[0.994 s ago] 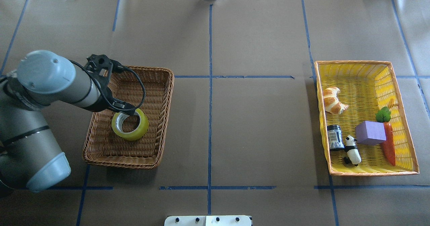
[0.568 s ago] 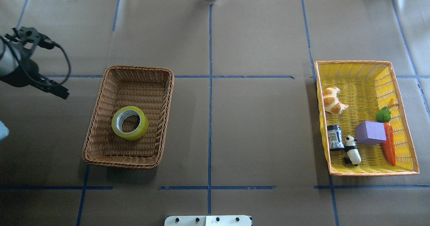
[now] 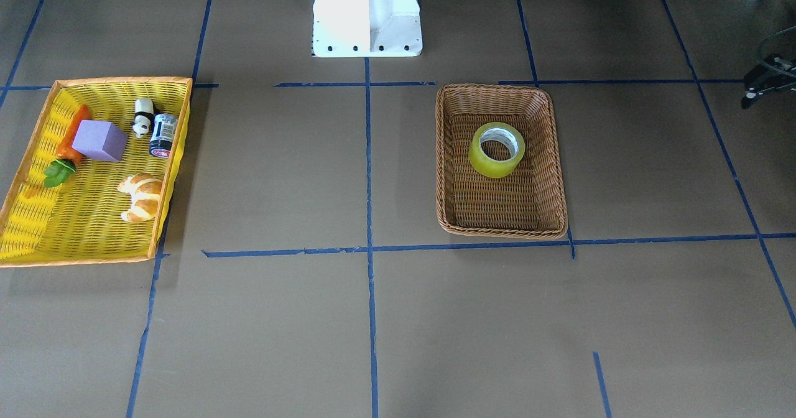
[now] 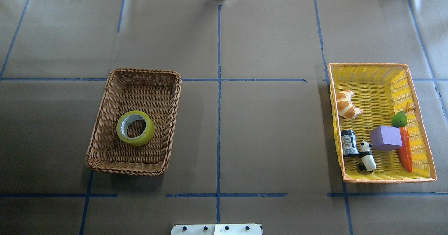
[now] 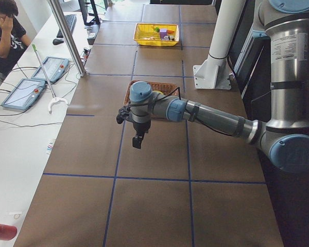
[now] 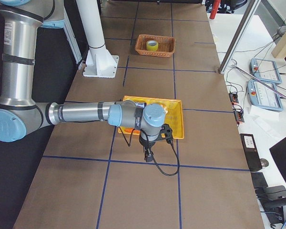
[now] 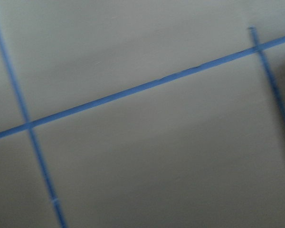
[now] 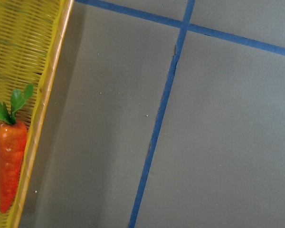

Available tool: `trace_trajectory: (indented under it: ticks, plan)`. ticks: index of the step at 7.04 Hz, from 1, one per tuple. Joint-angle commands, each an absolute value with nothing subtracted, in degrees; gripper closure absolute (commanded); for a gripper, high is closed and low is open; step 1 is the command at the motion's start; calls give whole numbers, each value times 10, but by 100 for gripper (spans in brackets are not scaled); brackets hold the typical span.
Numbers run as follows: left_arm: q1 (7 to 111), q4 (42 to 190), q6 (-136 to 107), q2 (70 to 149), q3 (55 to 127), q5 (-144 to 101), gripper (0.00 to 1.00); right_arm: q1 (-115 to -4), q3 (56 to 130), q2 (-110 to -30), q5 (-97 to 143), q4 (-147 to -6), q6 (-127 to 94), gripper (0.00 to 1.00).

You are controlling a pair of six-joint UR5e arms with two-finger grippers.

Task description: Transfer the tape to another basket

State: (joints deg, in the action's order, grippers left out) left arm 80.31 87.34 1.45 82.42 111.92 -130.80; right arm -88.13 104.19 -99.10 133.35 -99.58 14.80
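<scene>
The tape (image 4: 135,128), a yellow roll with a white-grey core, lies flat in the brown wicker basket (image 4: 175,98) at the table's left half. It also shows in the front view (image 3: 497,149) inside the basket (image 3: 553,157). My left gripper (image 5: 137,141) hangs over bare table well away from the basket, outside the overhead view; only a black part of the wrist (image 3: 768,76) shows at the front view's edge. I cannot tell whether it is open or shut. My right gripper (image 6: 148,154) hovers beside the yellow tray; I cannot tell its state. Nothing is seen in either gripper.
The yellow mesh tray (image 4: 416,98) with orange rim at the right holds a croissant (image 4: 346,105), a purple block (image 4: 385,138), a carrot (image 4: 405,151), a panda figure (image 4: 366,156) and a dark jar (image 4: 348,142). The foot of a white post (image 3: 367,13) stands at the near edge.
My left arm pulled back from over the wicker basket to the left and left the overhead view. The tape stayed lying in the basket.
</scene>
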Motion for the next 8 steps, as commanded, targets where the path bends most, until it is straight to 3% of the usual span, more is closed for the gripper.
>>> trace_trajectory:
  ticks: [1,3,8]
  plan:
    - [874,832,97,786,1108,-1330,0,-882,1044,-990,1336,-986,130,0]
    - [887,838,93,744,1088,-1326,0,-882,1046,-991,1337,-986,131,0]
    - [886,838,93,760,1058,-1330,0,-882,1045,-995,1336,-983,130,0]
